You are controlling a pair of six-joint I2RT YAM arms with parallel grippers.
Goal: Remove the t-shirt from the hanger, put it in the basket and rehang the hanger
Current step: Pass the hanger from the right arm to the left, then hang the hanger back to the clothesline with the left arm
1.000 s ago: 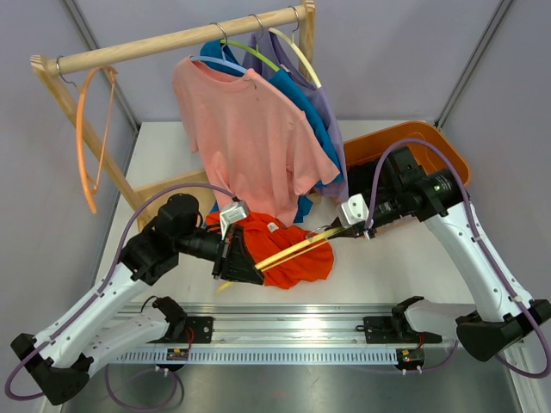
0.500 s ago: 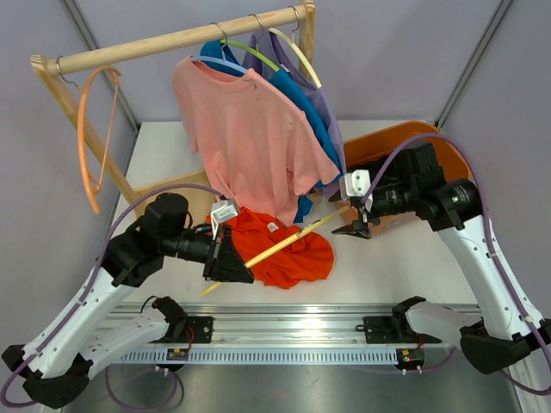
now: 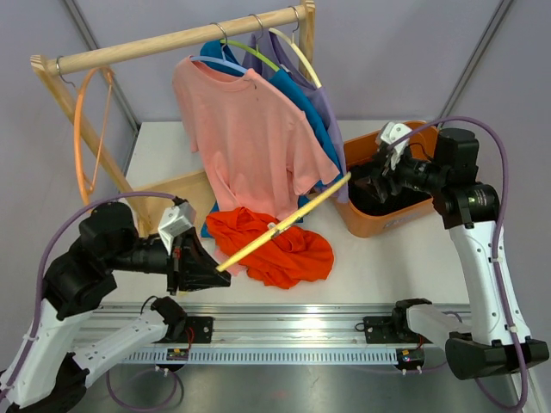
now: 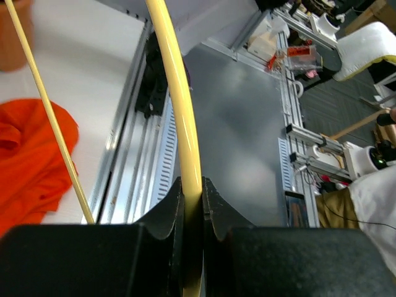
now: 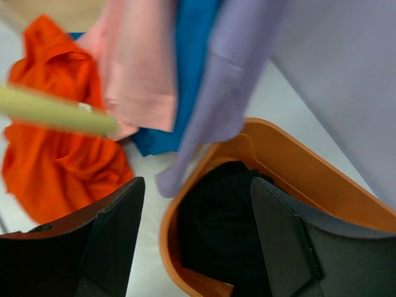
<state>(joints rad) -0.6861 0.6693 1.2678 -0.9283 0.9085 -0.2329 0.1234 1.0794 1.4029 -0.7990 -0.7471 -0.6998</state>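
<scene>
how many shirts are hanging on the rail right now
3. A pink shirt hangs in front, a blue shirt behind it, and a lavender shirt behind that, all near the right end of the rail. Another could be hidden behind them.

left pincer (image 4: 192,189) clamped tight, right pincer (image 5: 197,185) spread wide, arms apart.

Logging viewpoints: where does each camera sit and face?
Top external: above, behind the bases, looking down on rack, left gripper holding the yellow hanger, right gripper by the orange bin.
Left wrist: looks along its fingers, clamped on the hanger, toward the front rail.
Right wrist: looks down past its open fingers into the bin.
Shared: orange t-shirt, all three.
</scene>
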